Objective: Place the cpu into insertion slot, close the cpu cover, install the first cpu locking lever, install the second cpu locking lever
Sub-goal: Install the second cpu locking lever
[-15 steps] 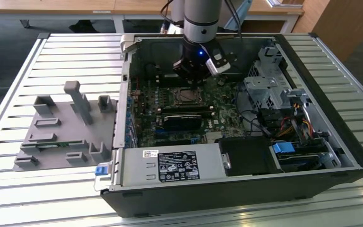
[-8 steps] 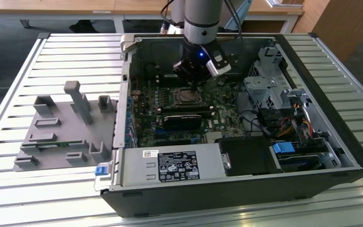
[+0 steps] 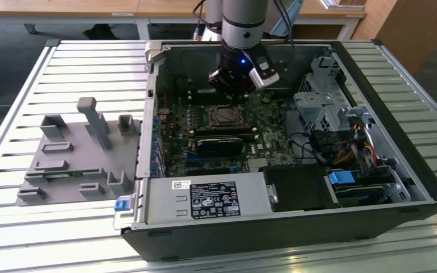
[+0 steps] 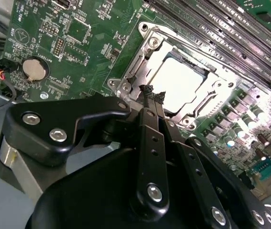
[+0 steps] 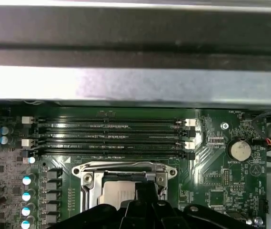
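With the cpu cover (image 4: 173,71) down over the cpu (image 4: 183,86), the tool (image 4: 153,94), fingertips together, should press squarely beside its edge.

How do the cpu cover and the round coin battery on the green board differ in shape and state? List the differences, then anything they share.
The cpu cover is a square frame with a window showing the pale cpu; the coin battery is a solid round disc.
The cover is closed over the socket, with the gripper close above its edge; the battery sits apart from it, with nothing near.
Both are silvery metal on the same green board.
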Action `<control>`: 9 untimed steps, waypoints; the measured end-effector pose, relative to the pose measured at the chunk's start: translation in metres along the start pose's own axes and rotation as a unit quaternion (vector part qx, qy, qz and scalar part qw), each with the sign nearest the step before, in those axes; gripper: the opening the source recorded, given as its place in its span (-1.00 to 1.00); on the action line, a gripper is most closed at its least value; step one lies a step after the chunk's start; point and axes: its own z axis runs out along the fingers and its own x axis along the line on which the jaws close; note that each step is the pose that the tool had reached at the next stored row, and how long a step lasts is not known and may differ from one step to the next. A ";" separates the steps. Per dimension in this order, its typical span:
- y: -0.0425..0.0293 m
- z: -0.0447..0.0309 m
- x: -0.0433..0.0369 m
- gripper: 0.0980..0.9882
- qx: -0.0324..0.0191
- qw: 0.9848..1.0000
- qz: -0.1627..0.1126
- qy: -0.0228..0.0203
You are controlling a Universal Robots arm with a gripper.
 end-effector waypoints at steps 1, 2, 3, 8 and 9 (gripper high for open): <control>0.0001 -0.0022 -0.0001 -0.96 0.000 1.000 0.000 0.000; 0.0002 -0.0049 -0.0001 -0.96 0.000 1.000 0.000 0.000; 0.0003 -0.0072 -0.0002 -0.96 0.000 1.000 0.000 0.000; -0.0003 -0.0130 -0.0004 -0.96 0.000 1.000 0.000 0.000; -0.0010 -0.0131 -0.0004 -0.96 0.000 1.000 0.000 0.000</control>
